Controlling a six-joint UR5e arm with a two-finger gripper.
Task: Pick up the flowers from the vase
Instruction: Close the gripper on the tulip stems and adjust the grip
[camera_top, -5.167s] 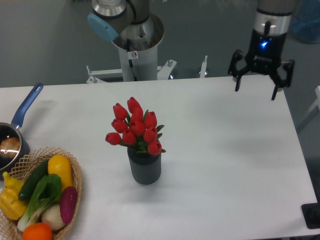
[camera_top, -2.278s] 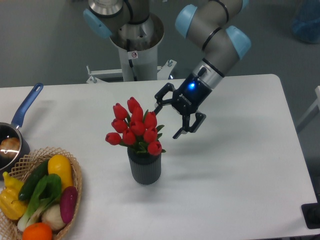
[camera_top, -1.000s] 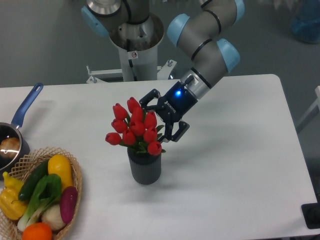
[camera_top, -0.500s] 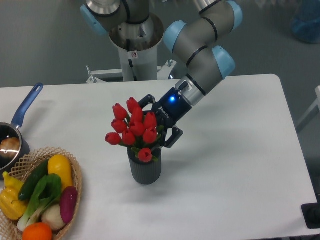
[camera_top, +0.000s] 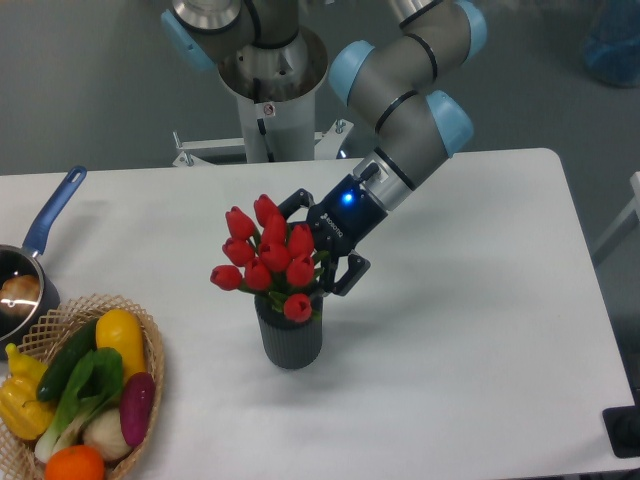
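- Reaching in from the right, the gripper (camera_top: 318, 244) sits tilted against the right side of the flowers (camera_top: 268, 258), its dark fingers (camera_top: 349, 274) spread to either side of the outer buds; whether they press on the bunch cannot be told, as the blooms hide the fingertips.
- The flowers stand in the vase (camera_top: 290, 336), a ribbed dark grey cylinder near the middle of the white table (camera_top: 470, 340), with one bud drooping over the vase's front rim.
- To the right of the vase and toward the table's front edge the white top runs bare up to the rounded right corner (only the arm's shadow lies there).
- On the left, the wicker basket (camera_top: 150, 360) of vegetables lies near the vase, partly cut off by the picture's lower left corner.
- A blue-handled saucepan (camera_top: 30, 262) sits at the left edge, behind the basket.
- A small red-and-white sticker (camera_top: 267, 109) marks the robot's base column; its writing is too small to read, as is the pale lettering on the gripper's body.
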